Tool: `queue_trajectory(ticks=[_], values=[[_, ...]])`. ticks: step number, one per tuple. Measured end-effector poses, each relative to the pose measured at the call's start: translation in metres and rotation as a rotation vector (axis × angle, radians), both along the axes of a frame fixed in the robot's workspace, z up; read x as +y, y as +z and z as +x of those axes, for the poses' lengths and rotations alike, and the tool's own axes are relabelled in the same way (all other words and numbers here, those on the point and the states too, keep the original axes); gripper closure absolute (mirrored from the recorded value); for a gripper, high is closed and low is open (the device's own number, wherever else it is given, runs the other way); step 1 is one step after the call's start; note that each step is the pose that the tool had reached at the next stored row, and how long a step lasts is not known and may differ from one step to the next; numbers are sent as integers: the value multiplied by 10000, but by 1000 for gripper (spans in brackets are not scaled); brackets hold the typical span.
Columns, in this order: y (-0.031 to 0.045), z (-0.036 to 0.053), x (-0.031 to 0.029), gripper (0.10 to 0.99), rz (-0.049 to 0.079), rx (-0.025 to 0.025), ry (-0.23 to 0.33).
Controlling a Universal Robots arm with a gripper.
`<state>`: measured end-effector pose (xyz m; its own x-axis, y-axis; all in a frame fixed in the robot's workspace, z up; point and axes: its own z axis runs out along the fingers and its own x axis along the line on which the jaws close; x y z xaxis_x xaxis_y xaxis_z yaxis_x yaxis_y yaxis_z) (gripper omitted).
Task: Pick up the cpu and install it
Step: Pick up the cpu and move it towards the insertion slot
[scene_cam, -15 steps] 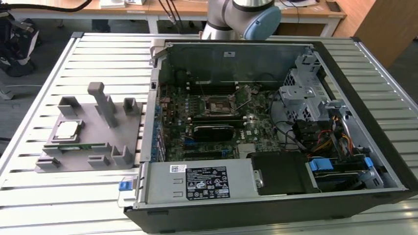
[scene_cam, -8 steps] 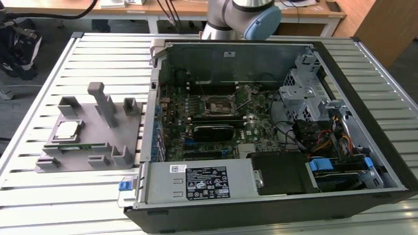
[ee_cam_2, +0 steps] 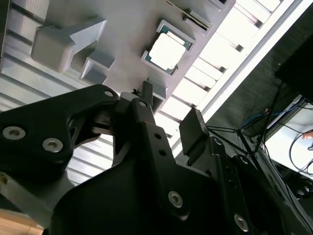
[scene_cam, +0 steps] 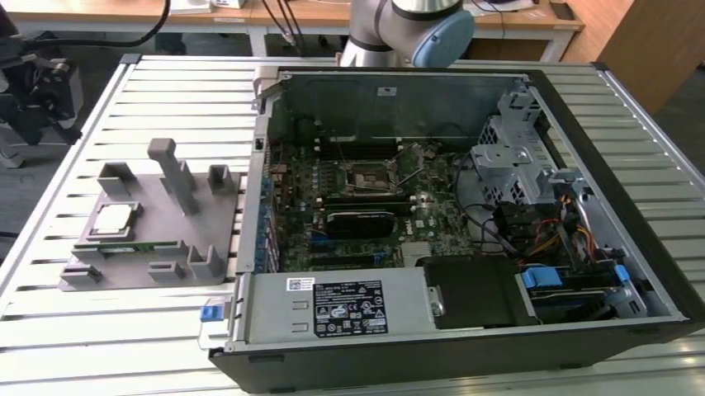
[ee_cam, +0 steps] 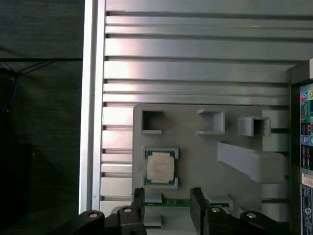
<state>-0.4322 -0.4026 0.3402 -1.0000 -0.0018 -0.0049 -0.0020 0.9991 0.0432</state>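
Note:
The cpu (scene_cam: 114, 219), a small square chip with a shiny silver top, lies flat in its pocket on the grey holder (scene_cam: 165, 210) at the exterior view's left. Both wrist views look down on the cpu (ee_cam: 160, 168) (ee_cam_2: 166, 51) from well above. My gripper (ee_cam: 167, 196) (ee_cam_2: 171, 110) hangs over the holder (ee_cam: 195, 147), open, with nothing between its black fingers (ee_cam: 197, 198). The chip sits just beyond the fingertips, apart from them. The empty socket (scene_cam: 371, 175) shows on the motherboard inside the open computer case (scene_cam: 463, 214).
A long green memory stick (scene_cam: 127, 247) lies in the holder beside the chip. Grey posts (scene_cam: 177, 173) stand up from the holder. The slatted metal table (scene_cam: 132, 330) carries both holder and case. The arm's base (scene_cam: 408, 25) rises behind the case.

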Motion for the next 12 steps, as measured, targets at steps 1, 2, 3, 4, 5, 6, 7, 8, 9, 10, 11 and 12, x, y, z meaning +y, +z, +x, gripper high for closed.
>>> queue_trajectory(ticks=[1, 2, 3, 4, 5, 6, 7, 8, 9, 10, 11, 12], values=[[-18, 0, -1, 620, 1, -1, 12], [-38, 1, -2, 561, 1, -1, 25], [-55, 2, -2, 502, 0, 1, 37], [-74, 3, -1, 443, 1, 0, 46], [-92, 3, -1, 443, 1, 0, 58], [-112, 4, -1, 380, 1, 0, 71], [-129, 5, -2, 380, 1, 0, 85], [-148, 5, -1, 380, 1, 0, 102], [-166, 5, -2, 380, 1, 1, 126], [-184, 6, -2, 380, 1, 0, 161], [-202, 6, -2, 380, 1, 1, 221], [-220, 6, -3, 380, 1, 1, 307]])
